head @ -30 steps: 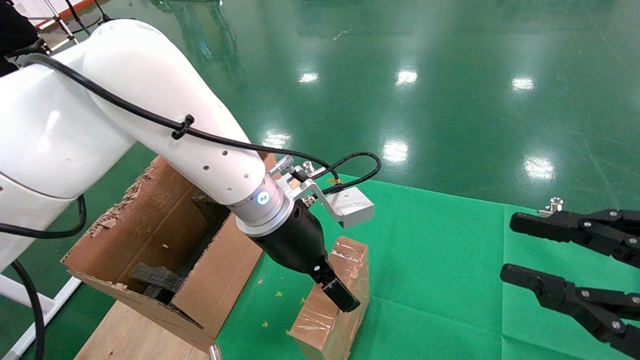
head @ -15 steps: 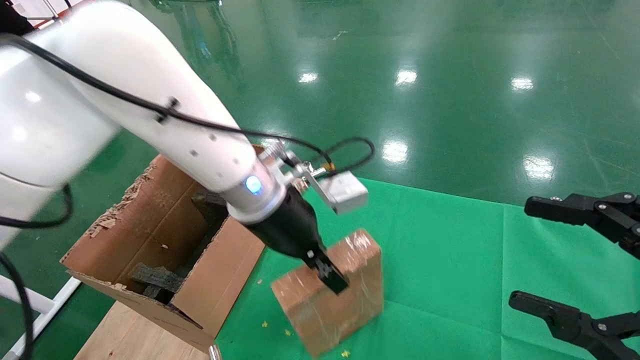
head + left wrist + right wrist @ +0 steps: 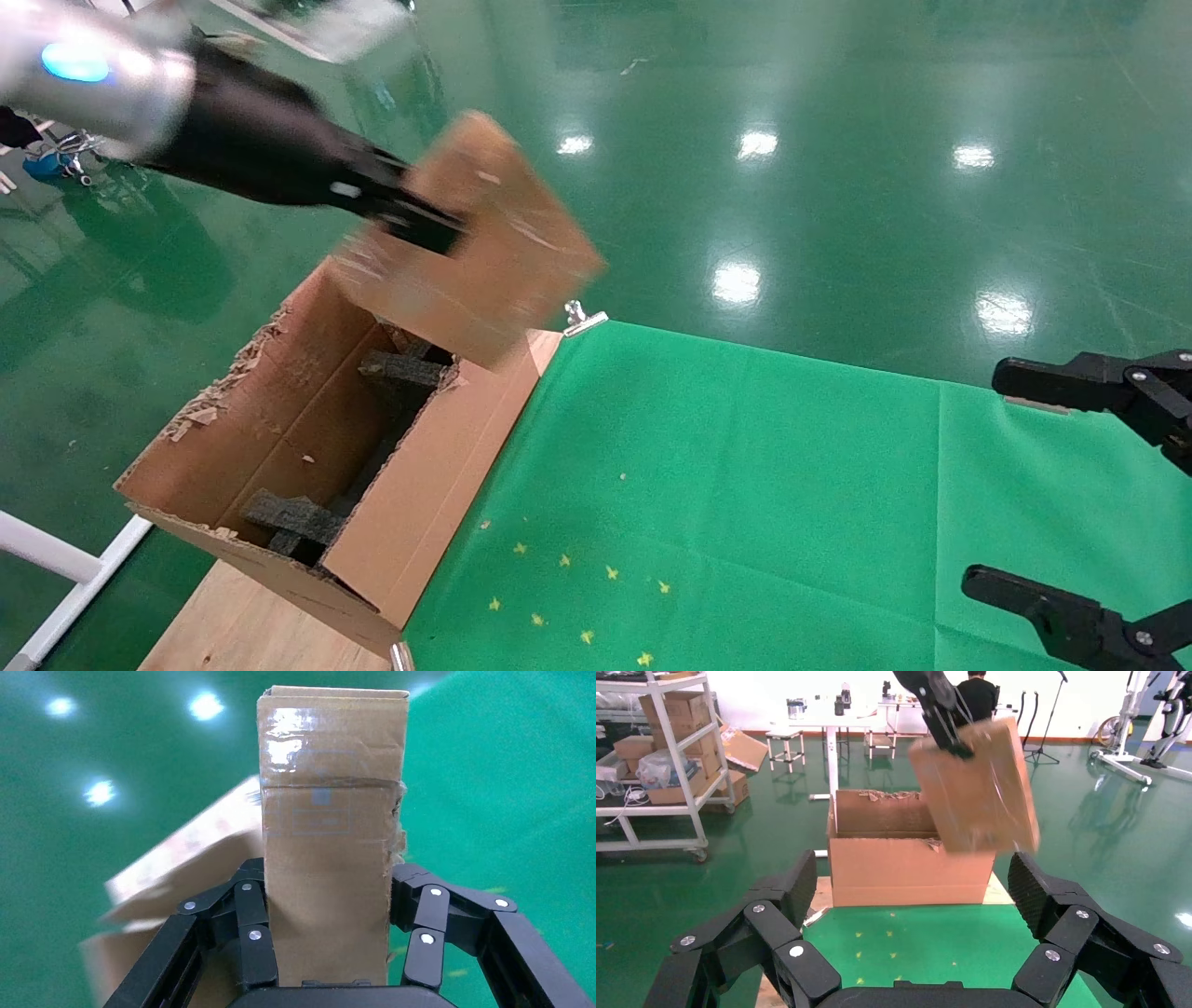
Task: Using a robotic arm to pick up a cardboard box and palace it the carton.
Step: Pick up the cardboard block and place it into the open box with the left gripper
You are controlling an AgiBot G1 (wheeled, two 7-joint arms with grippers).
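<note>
Overhead, left pincer [image 3: 424, 226] clamped on cardboard box [image 3: 484, 247], long axis tilted, hanging above carton [image 3: 428, 485] far end; right pincer [image 3: 1071, 494] wide, idle, well apart.

blurred: cardboard box [image 3: 484, 244] (in motion); cut off: robotic arm [image 3: 102, 79] | right gripper [image 3: 1099, 503]

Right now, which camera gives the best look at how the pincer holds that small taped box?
The left wrist view: the left pincer visibly clamps both sides of the cardboard box. The head view shows it lifted above the carton; the right wrist view shows it from afar.
</note>
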